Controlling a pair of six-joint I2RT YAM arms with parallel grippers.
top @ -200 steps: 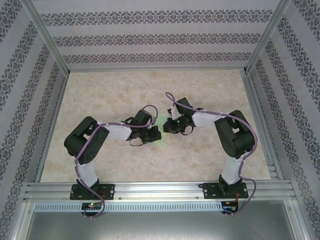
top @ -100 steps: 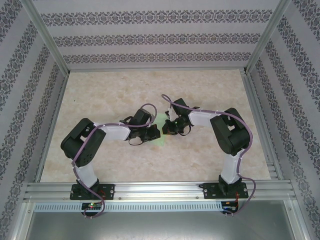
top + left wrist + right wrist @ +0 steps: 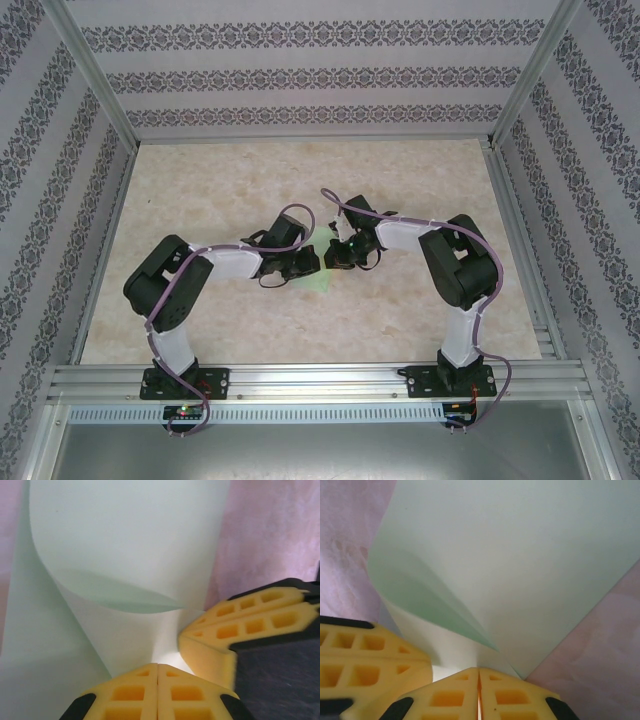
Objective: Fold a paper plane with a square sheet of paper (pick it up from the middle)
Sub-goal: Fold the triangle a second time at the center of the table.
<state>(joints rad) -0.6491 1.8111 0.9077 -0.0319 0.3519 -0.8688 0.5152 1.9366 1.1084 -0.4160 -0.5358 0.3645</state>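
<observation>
The pale-green square sheet of paper is lifted and bowed into a curl, with one layer arching over another. My left gripper is shut on the sheet's near edge, its yellow pads pressed together. My right gripper is shut on the same sheet right beside it. The right gripper's fingers show at the right of the left wrist view. The left gripper's fingers show at the left of the right wrist view. From above, the left gripper and the right gripper nearly touch, and a sliver of the sheet peeks out below them.
The marbled beige table runs out to patterned walls on three sides and an aluminium rail at the front. Purple cables loop over both arms.
The two grippers have closed in on each other at the table's middle. The sheet, earlier just as narrow between them, is still mostly covered by the arms.
</observation>
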